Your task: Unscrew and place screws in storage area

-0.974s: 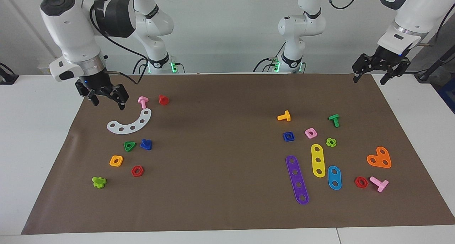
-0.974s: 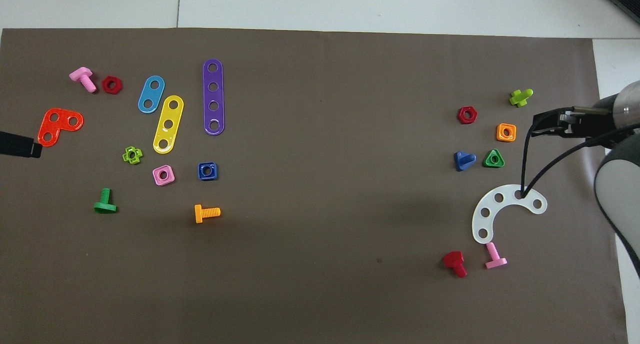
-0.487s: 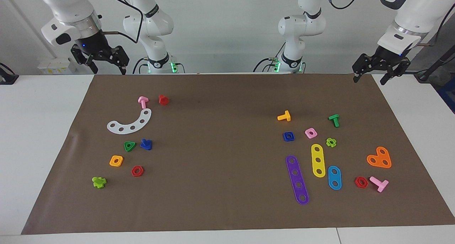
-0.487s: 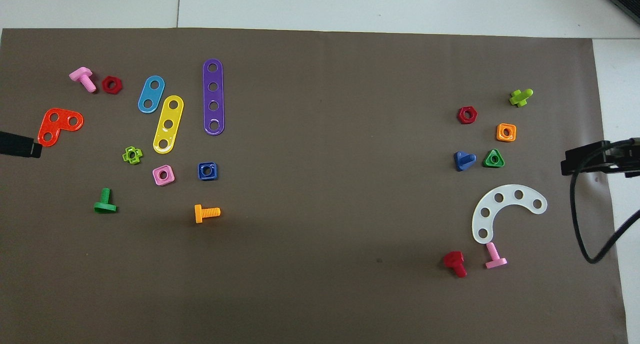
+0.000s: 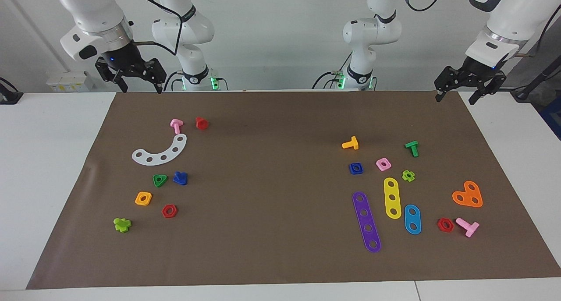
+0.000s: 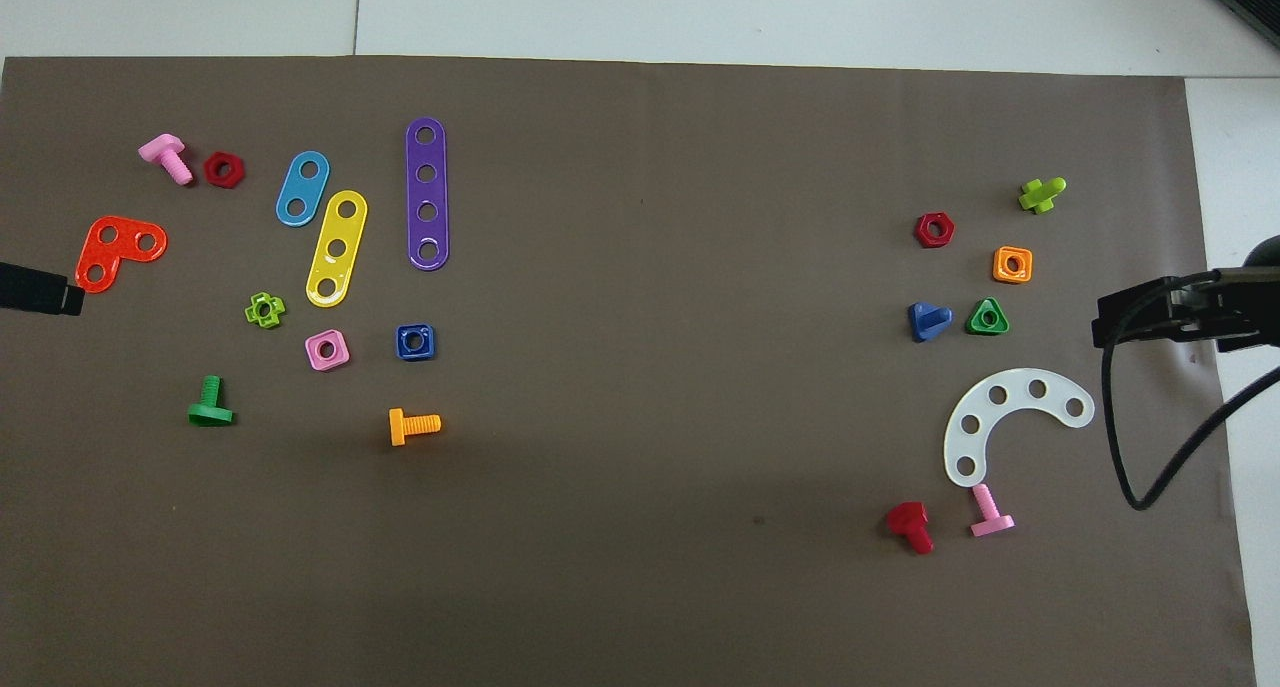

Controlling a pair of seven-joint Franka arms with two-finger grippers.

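The dark-blue bolt [image 5: 180,178] [image 6: 928,321] lies on the brown mat beside the green triangular nut [image 5: 159,180] [image 6: 988,317]. It is in the storage area [image 5: 144,171] [image 6: 1050,342], with the white curved strip [image 5: 160,153] [image 6: 1010,417], orange square nut [image 5: 143,198] and red hexagonal nut [image 5: 169,211]. My right gripper [image 5: 139,87] [image 6: 1105,325] is open and empty, raised over the mat's edge by the robots at this end. My left gripper [image 5: 455,99] [image 6: 60,295] is open and empty, waiting over the mat's corner at the left arm's end.
A pink bolt [image 5: 176,125] and a red bolt [image 5: 201,123] lie by the white strip, and a lime piece [image 5: 122,224] lies farther out. At the left arm's end lie purple [image 5: 366,222], yellow and blue strips, a blue square nut [image 5: 356,168], an orange plate and other bolts and nuts.
My right gripper has risen a little from high up beside the white strip, drawn back to the mat's edge by the robots, empty, then shifted slightly sideways. The left arm and the parts have not moved.
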